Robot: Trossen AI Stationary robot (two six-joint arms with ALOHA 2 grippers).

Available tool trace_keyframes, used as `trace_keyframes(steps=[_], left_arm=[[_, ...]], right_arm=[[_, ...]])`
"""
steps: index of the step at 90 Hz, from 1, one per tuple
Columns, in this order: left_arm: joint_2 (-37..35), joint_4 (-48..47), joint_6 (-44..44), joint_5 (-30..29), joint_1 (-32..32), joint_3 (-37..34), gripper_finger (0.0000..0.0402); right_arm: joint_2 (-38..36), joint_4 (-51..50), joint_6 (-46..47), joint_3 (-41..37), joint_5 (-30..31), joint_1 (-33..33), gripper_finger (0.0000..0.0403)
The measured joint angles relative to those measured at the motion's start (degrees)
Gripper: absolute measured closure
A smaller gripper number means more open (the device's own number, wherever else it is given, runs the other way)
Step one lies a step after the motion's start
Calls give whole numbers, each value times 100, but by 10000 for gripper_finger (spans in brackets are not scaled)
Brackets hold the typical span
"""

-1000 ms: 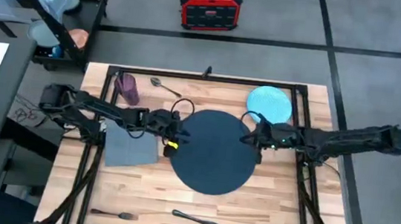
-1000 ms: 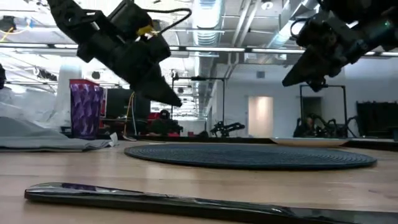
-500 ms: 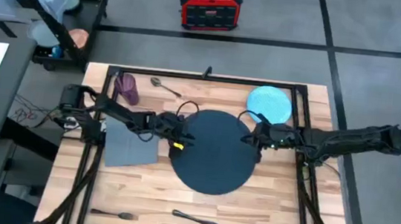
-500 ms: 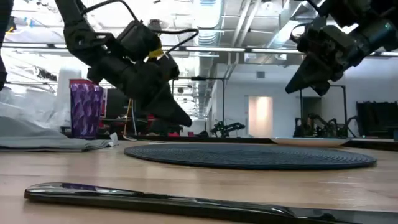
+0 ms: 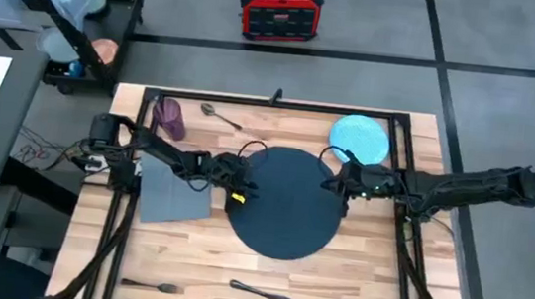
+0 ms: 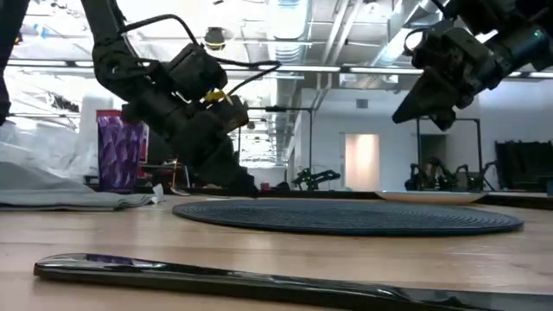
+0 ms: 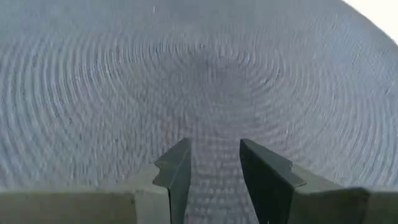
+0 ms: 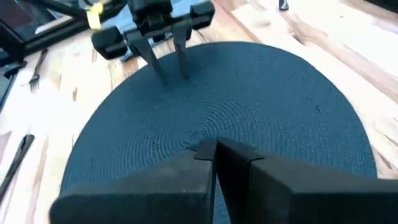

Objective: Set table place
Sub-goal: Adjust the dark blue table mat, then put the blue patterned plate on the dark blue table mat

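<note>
Cutlery lies nearest along the front edge of the table (image 5: 187,251): a fork (image 5: 151,285) toward the left corner and a dark knife (image 5: 265,294) at the middle. Beyond them the place (image 5: 285,216), a round dark mat, lies flat at the table's centre. At its left rim the left pincer (image 5: 238,188) is tipped down, fingers spread a little, tips at or just above the weave with nothing between them. At the right rim the right pincer (image 5: 329,185) hangs raised over the mat, fingers pressed together, empty. A grey napkin (image 5: 175,197) lies under the left arm; farther back stand a purple cup (image 5: 169,117), a spoon (image 5: 219,115) and a light blue plate (image 5: 359,138). The mat looks to be getting its final positioning; next, probably, the plate must be fetched onto it.
</note>
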Motion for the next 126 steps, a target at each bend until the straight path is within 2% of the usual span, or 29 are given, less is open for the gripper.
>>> trace_keyframes(steps=[27, 77, 95, 112, 126], left_arm=[[-22, -368, 41, -2, 2, -68, 279], [-86, -748, -789, 259, -214, -295, 279], [-740, -1423, -1245, 222, -382, -327, 279], [-1659, -2309, -1304, -477, -629, -356, 279], [-1960, -2269, -1302, -669, -720, -343, 279]], right_arm=[[0, 180, 0, 0, -2, 0, 403], [0, 158, -34, 0, -5, -13, 403], [0, 153, -119, 0, -7, -11, 403], [-2, 145, -264, -4, -7, -11, 403], [-2, 133, -347, -4, -9, -11, 403]])
